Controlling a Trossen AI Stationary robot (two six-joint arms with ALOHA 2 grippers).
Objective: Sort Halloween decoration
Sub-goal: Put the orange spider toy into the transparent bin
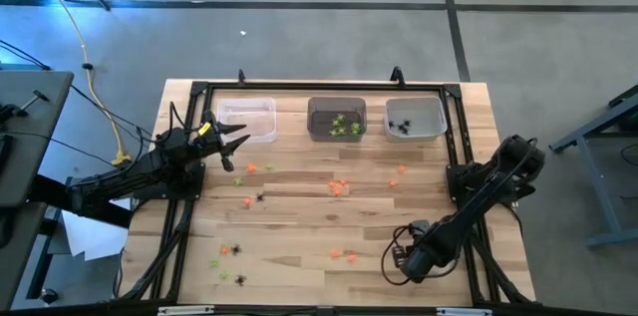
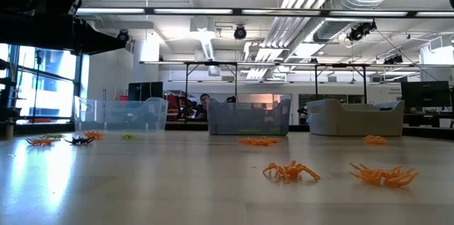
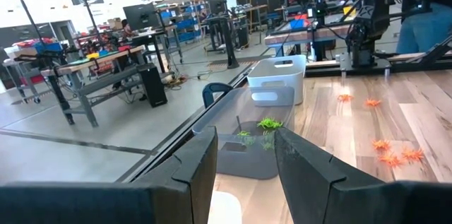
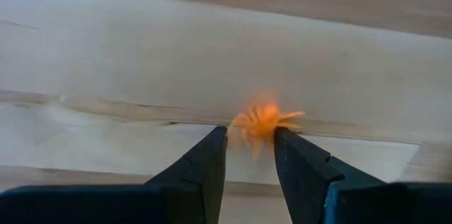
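Small orange, lime-green and black spider-shaped trinkets lie scattered on the wooden table point(image 1: 299, 226), such as an orange cluster point(image 1: 339, 187) and a black spider point(image 1: 236, 249). My right gripper point(image 4: 251, 155) points down near the table's near right corner point(image 1: 402, 259). It is open, with one blurred orange trinket point(image 4: 263, 121) lying on the wood between its fingertips. My left gripper point(image 1: 231, 143) waits open and level above the far left, beside the clear bin point(image 1: 246, 119). My right gripper comes from above, one fingertip point(image 4: 214, 146) on each side of the orange trinket's body point(image 4: 260, 126), which lies on the table. Whether the fingers touch it, I cannot tell.
Three bins stand in a row at the far edge: the clear one, a grey one point(image 1: 336, 119) holding green trinkets, and a pale one point(image 1: 415, 119) holding black spiders. A black frame point(image 1: 319, 87) runs around the table. Two orange trinkets point(image 2: 291, 172) lie near the low camera.
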